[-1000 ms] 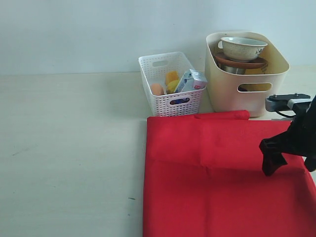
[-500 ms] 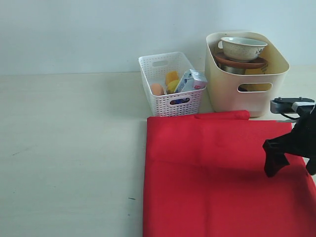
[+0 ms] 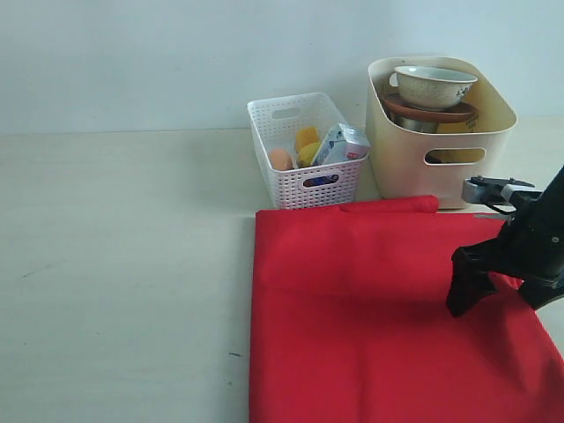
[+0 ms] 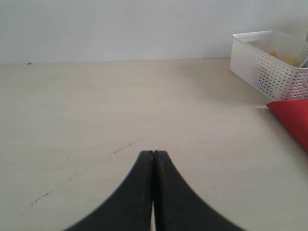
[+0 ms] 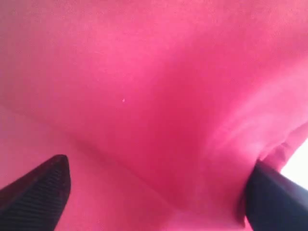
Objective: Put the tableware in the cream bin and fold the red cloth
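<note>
Looking for the red cloth (image 3: 379, 308): where?

Spread flat across the near right of the table (image 3: 123, 264), far edge just in front of the cream bin (image 3: 401, 167) and the white basket (image 3: 300, 189). Small fold along that far edge (a narrow lip near the bin).

And the tableware?

Already inside the bin. Bowl (image 3: 434, 85) on top, upright, sitting on the brown plate (image 3: 432, 114), with a steel cup (image 3: 412, 124) glimpsed beneath. Anything lower hidden by the bin's wall.

Any writing to read?

Blue-and-white print on the carton (image 3: 342, 145) in the basket, too small to read. Dark pattern on the bowl's outside, no letters legible.

State of the right gripper (image 3: 498, 295)?

Spread wide over the cloth's right side, fingertips (image 5: 38, 192) down close to the fabric, only red between them. Touching or not, hard to tell. Nothing pinched.

And the left gripper (image 4: 153, 163)?

Clenched tight on nothing, tips pressed together, high over bare table, well apart from the cloth's corner and the basket (out of sight in the exterior view).
</note>
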`<state>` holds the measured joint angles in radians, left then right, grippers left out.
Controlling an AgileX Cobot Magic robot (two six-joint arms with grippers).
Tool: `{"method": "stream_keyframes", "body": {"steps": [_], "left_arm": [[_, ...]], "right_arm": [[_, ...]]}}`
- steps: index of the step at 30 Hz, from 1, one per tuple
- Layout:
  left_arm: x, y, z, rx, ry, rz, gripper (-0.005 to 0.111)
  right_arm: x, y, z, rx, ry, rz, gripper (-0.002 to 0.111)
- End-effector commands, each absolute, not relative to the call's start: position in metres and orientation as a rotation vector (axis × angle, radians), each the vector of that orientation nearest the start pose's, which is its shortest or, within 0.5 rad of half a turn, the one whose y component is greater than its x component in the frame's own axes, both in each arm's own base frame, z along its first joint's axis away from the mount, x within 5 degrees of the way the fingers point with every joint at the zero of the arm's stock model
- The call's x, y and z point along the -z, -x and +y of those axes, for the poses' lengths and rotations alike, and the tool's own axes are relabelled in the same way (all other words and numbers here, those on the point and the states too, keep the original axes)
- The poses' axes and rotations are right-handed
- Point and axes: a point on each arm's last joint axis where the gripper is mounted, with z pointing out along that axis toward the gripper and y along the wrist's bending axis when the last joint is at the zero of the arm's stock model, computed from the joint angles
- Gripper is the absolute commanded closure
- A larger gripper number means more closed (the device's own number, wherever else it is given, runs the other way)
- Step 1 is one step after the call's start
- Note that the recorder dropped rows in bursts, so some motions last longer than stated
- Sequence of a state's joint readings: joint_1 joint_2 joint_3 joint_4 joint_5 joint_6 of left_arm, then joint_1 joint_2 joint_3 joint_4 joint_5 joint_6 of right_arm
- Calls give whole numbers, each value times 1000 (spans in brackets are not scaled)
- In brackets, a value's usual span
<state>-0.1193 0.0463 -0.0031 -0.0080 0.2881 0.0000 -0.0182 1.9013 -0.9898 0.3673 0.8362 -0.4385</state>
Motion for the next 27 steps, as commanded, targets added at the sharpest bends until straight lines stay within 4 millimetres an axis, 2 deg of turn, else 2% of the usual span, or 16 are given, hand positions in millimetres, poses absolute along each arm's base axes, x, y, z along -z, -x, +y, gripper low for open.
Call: {"method": "stream_keyframes", "body": {"steps": [1,4,5,6,7,11,15,19,22,27], "left_arm": [[-186,-57,-7,108,-82,1800,107],[-186,-57,-7,108,-82,1800,107],[-186,-57,-7,108,-82,1800,107],[-186,-57,-7,108,-82,1800,107],[-186,-57,-7,108,-82,1800,107],[-186,-57,-7,108,-82,1800,107],[-186,-57,-7,108,-82,1800,107],[-186,-57,-7,108,-82,1800,107],[-186,-57,-7,108,-82,1800,107],[-186,-57,-7,108,-82,1800,107]], "right_arm": [[-114,-310,21,-471,243,3128,29],[-114,-311,20,-459,235,3123,61],[-114,-311,20,-459,235,3123,80],[-114,-311,20,-452,243,3124,91],[-113,-311,19,-437,259,3128,108],[-113,-310,17,-412,288,3133,108],[-111,-308,4,-195,263,3200,108],[-110,-306,-7,-47,244,3234,108],[-111,-303,-23,12,165,3268,108],[-111,-296,-61,8,-34,3291,108]]}}
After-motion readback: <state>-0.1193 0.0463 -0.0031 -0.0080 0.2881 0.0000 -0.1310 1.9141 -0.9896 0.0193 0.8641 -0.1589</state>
